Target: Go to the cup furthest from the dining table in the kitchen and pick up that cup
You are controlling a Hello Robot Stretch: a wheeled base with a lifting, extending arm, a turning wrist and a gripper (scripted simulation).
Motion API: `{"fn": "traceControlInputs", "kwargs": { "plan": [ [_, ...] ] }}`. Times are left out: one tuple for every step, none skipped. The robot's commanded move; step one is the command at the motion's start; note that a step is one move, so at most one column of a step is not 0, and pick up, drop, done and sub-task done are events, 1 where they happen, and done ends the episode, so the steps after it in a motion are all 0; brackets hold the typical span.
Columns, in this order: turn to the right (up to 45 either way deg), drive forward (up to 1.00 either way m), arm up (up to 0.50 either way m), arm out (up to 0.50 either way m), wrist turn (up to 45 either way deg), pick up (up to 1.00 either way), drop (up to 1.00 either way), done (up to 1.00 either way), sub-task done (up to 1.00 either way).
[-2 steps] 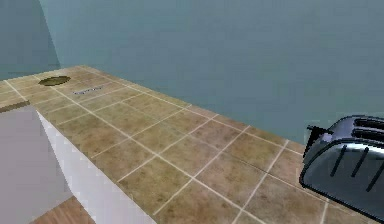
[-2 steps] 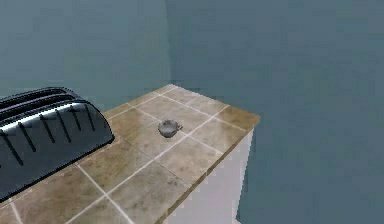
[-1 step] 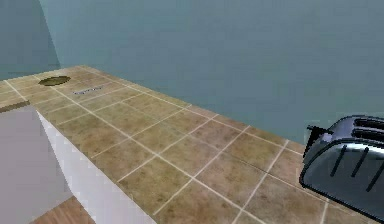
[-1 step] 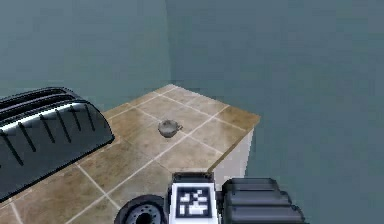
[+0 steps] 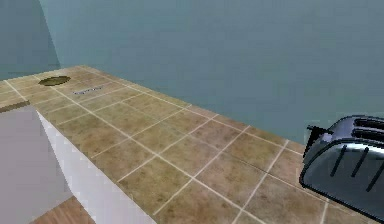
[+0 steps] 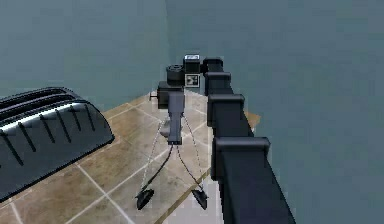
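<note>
**Looking for the cup along the kitchen counter**

I think the robot is at the searching step. It has to get to the right cup before it can pick it up. From here I cannot tell where the cup is.

Closest is the shiny silver and black metal toaster (image 5: 347, 155). It stands on the brown tiled counter top (image 5: 150, 140). Below the counter top, on the side away from the toaster, there is a white counter side (image 5: 80, 175) and a bit of wooden floor (image 5: 70, 212).

Just beside the toaster, the dark square arm bar (image 6: 235, 140) reaches out over the tiles. The black claw (image 6: 172, 198) hangs near the toaster, and its two thin fingers (image 6: 145, 198) have bare tiles behind them. It holds nothing. The fingers are spread apart.

Far from the toaster, at the far corner of the counter, lies a small flat round brown shape (image 5: 57, 79). Past that stands the plain blue-green wall (image 5: 230, 50).

Next, I think the robot needs to turn or drive on until a cup comes into sight. Only then should it reach out. It should take care that the arm does not bump the toaster.

The toaster is cut off at the edge in both views. The round brown shape is too small to tell what it is.
</note>
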Motion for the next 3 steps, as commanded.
{"fn": "traceControlInputs", "kwargs": {
  "plan": [
    [0.0, 0.0, 0.0, 0.0, 45.0, 0.0, 0.0, 0.0, 0.0],
    [0.0, 0.0, 0.0, 0.0, 45.0, 0.0, 0.0, 0.0, 0.0],
    [0.0, 0.0, 0.0, 0.0, 45.0, 0.0, 0.0, 0.0, 0.0]
  ]
}}
